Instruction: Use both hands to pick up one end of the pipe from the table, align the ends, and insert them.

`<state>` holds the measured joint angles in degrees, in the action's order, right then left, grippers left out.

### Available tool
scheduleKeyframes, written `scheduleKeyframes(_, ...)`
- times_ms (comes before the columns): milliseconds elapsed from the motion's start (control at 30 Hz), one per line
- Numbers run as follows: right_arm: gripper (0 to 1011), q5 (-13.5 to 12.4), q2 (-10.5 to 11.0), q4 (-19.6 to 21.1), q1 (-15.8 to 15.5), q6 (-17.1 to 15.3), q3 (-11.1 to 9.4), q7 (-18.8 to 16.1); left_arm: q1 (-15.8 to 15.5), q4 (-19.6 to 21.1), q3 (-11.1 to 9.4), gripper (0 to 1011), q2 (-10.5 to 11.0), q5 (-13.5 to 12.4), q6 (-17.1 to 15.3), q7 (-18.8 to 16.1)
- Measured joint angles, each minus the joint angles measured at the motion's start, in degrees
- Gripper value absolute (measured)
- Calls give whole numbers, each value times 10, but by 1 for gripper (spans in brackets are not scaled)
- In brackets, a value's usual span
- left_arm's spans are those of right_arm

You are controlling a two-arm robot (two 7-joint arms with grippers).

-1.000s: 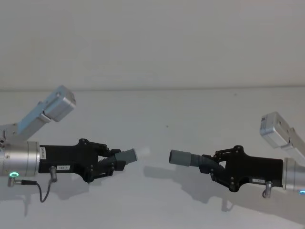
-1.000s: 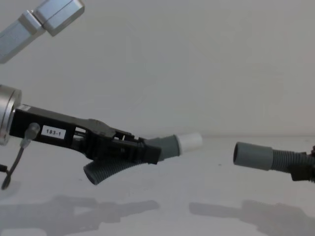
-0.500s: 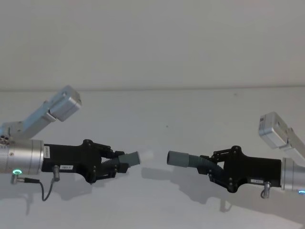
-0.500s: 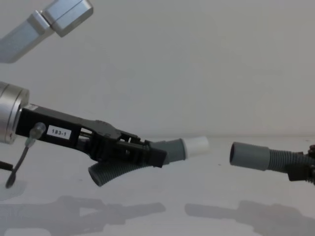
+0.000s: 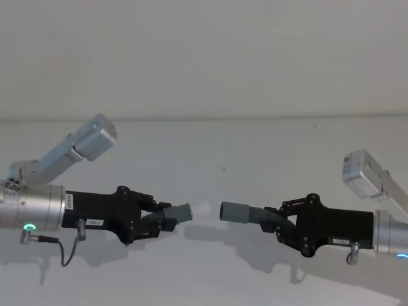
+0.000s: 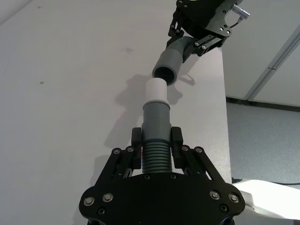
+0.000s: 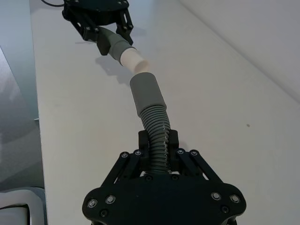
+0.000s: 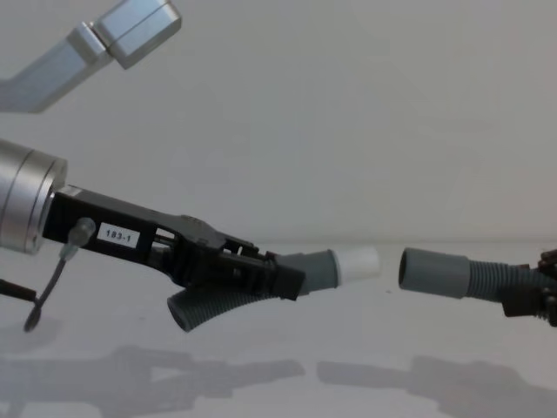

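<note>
Both ends lifted: left tool (image 5: pixel 167 217) clenched just behind the white-tipped cuff (image 5: pixel 185 211), right tool (image 5: pixel 280 220) on hose (image 5: pixel 266 217) behind the sleeve (image 5: pixel 234 211); nearly aligned, small gap, insertion left.

We see the pipe (image 5: pixel 152 217), two dark grey corrugated hose pieces, both held off the bench (image 5: pixel 223 146). Its white-tipped cuff (image 8: pixel 335 267) points right from the left gripper (image 5: pixel 160 218), whose fingers clamp the ribbed part just behind it. The wider plain sleeve (image 8: pixel 433 272) faces it, open mouth leftward, gripped behind by the right gripper (image 5: pixel 284 221). The two ends are nearly in line, just apart, not yet joined.
</note>
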<state>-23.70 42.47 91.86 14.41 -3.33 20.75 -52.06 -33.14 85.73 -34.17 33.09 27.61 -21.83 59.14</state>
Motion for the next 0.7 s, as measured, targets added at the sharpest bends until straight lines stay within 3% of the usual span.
scheduleKeyframes(700, 205, 2, 4, 6, 8, 0, 14, 10, -15, -8, -18, 329, -1, 2, -5, 3)
